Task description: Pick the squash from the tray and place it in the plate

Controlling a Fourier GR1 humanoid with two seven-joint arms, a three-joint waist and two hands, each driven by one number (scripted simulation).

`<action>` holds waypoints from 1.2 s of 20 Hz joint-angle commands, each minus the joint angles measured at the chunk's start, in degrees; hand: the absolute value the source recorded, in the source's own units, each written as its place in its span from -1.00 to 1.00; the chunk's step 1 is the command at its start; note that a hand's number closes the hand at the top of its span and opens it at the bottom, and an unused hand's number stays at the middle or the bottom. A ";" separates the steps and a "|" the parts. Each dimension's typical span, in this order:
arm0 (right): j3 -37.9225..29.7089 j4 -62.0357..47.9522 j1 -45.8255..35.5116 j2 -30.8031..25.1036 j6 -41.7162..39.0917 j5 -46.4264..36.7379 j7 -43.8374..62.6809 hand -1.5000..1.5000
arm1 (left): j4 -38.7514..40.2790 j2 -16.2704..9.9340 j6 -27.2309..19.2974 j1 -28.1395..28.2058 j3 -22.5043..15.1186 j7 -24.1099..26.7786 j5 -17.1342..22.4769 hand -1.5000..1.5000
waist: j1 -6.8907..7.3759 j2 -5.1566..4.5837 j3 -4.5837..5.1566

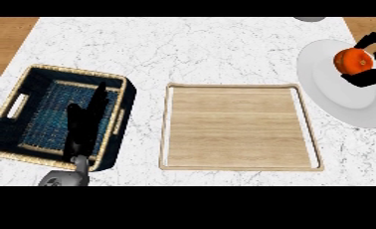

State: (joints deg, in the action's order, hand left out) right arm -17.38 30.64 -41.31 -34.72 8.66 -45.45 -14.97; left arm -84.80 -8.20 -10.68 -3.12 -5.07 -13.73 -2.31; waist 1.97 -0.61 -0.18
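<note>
your right hand [365, 76] is at the right edge of the view, black fingers curled around the orange squash [352, 60], which sits over the white plate [323, 93]; whether it touches the plate you cannot quite tell from this angle. the wooden tray [240, 127] lies in the middle of the marble tabletop [183, 49], just left of the plate. your left hand [84, 118] rests over the dark wicker basket [29, 93] at the left, fingers straight and relaxed, holding nothing.
</note>
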 commanded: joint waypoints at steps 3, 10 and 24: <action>-0.03 -12.60 -2.87 -2.68 -6.23 -0.51 -5.28 1.00 | 0.83 -0.88 0.98 -2.10 1.78 -0.77 0.96 0.00 | 0.44 -0.39 0.00; 2.19 -19.17 -4.43 -5.65 -13.78 -3.18 -10.01 -1.00 | 1.66 -0.60 0.63 -3.16 1.05 -0.06 -0.55 0.00 | 0.52 -0.50 -0.05; -19.16 -23.10 -4.47 -9.38 -29.64 19.81 -25.96 -1.00 | 1.82 -0.15 0.64 -0.08 1.69 1.71 0.13 0.00 | -0.23 -0.35 -0.11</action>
State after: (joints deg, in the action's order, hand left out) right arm -31.80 9.55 -47.08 -42.27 -15.97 -30.64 -38.76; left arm -83.82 -7.91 -10.28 -4.03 -3.92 -12.62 -2.17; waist 1.77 -0.75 -0.43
